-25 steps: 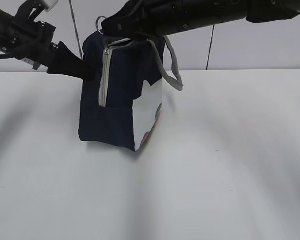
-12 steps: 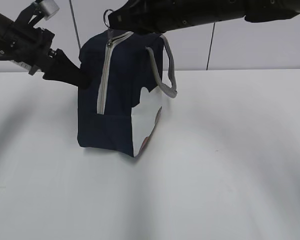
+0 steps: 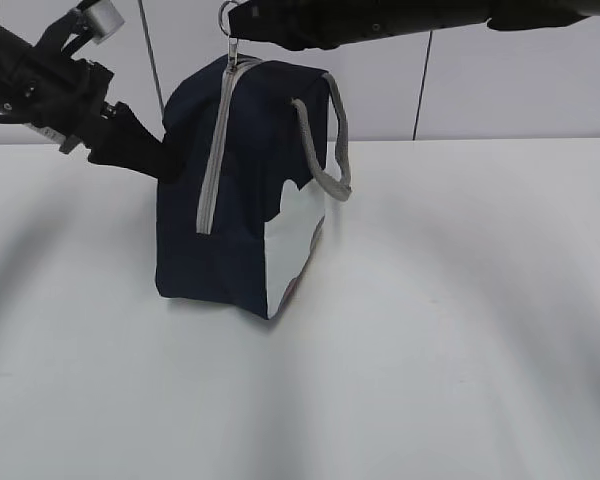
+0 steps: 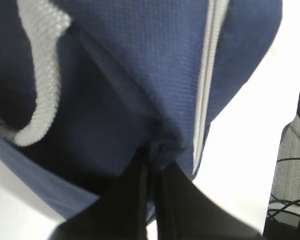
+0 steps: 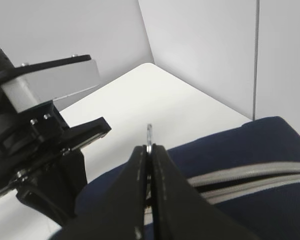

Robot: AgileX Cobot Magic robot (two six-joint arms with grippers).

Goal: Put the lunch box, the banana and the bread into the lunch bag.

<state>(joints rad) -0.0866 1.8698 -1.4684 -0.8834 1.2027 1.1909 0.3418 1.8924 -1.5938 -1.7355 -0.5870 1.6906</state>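
Lunch bag mid-table, open room right and front

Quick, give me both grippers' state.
Left gripper: shut on the lunch bag fabric.
Right gripper: shut on the ring pull of the zipper.

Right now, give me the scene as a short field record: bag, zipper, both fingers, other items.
bag: lunch bag upright on the white table
zipper: zipper looks closed along the side that faces the exterior camera
ring pull: ring pull at the bag's top, pinched
right fingers: right gripper shut on the ring pull
left fingers: left gripper shut on a fold of bag fabric at the bag's far-left side
handle: grey handle hanging loose
lunch box, banana, bread: not visible in any view
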